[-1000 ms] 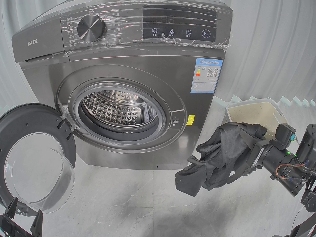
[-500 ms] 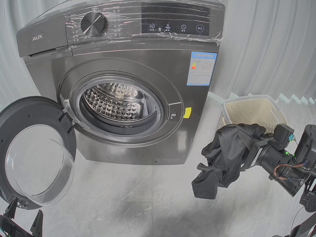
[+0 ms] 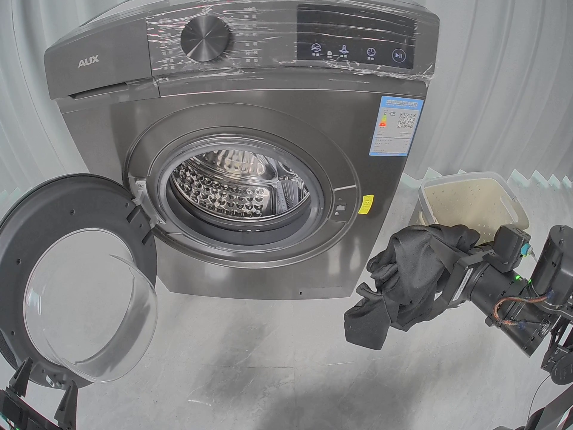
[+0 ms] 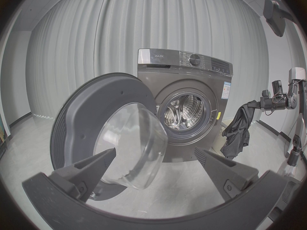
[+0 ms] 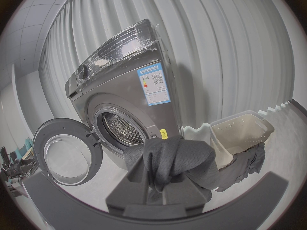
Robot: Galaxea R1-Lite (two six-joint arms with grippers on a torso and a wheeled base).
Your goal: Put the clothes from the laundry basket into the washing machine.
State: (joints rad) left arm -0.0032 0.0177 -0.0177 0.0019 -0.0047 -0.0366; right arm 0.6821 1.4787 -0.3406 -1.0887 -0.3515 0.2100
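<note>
Dangling from right pincer (image 5: pixel 162 183), dark garment (image 3: pixel 412 276) (washing machine (image 3: pixel 250 100) open).

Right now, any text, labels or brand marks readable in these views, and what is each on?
"AUX": on the drawer panel at the top left of the washing machine front.
Blue label on the front: print and code too small to read.
Yellow sticker beside the door opening: unreadable.
Control panel and print around the dial: icons and small text under plastic film, unreadable.

curtain (image 3: pixel 507 91): white, pleated, spans the backdrop down to the floor | floor (image 3: pixel 239 353): grey, glossy, streaked tiles | ceiling (image 5: pixel 28 26): white square panels
</note>
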